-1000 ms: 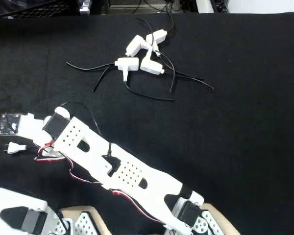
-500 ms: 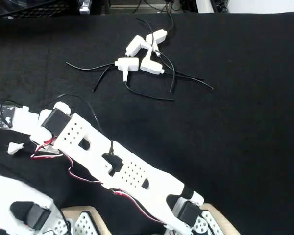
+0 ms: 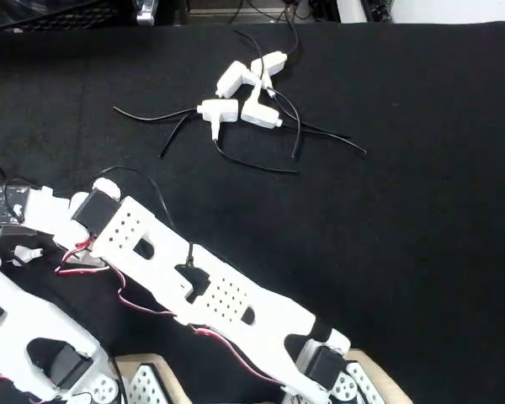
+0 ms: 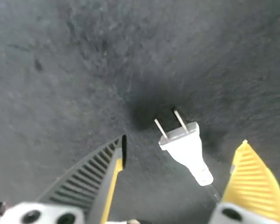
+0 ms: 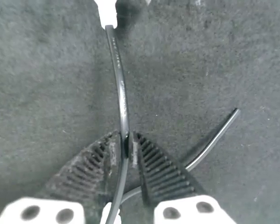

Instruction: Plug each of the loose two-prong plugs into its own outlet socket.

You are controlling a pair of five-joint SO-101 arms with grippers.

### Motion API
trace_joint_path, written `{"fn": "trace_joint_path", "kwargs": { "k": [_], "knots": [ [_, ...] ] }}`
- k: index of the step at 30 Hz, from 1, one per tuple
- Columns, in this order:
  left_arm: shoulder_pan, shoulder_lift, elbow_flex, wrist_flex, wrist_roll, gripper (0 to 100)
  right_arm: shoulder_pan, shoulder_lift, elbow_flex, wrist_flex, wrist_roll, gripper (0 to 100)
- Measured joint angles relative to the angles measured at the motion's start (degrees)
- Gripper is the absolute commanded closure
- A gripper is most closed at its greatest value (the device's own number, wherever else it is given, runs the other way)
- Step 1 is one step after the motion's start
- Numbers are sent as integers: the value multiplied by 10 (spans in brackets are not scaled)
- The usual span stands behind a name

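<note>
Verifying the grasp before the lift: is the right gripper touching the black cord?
Touching. The right wrist view shows the right gripper shut on the cord, pinching it from both sides with no gap.

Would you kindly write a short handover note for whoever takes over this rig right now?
Left gripper: open, straddling a loose white plug held up just off the black table, prongs pointing away from it.
Right gripper: shut on a black cord that runs to a white plug body, likely the same one.
Sockets: white socket pieces with cords bunched at the table's far side, apart from both arms.
Done: nothing plugged in that I can confirm.
To do: grasp this plug, carry it to a socket, insert; then the others.
</note>
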Motion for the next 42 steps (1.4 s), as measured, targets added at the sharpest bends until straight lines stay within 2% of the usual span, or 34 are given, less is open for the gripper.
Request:
{"fn": "trace_joint_path", "kwargs": {
  "k": [9,13,20,30,42],
  "knots": [
    [41,0,46,-4,8,640,0,0,0,0,0,986],
    [61,0,46,-4,33,646,0,0,0,0,0,986],
    [60,0,46,-24,34,845,0,0,0,0,0,986],
    [61,0,46,-36,-11,977,-1,0,0,0,0,986],
    [62,-4,47,-36,-14,973,-1,0,0,0,0,985]
  ]
}}
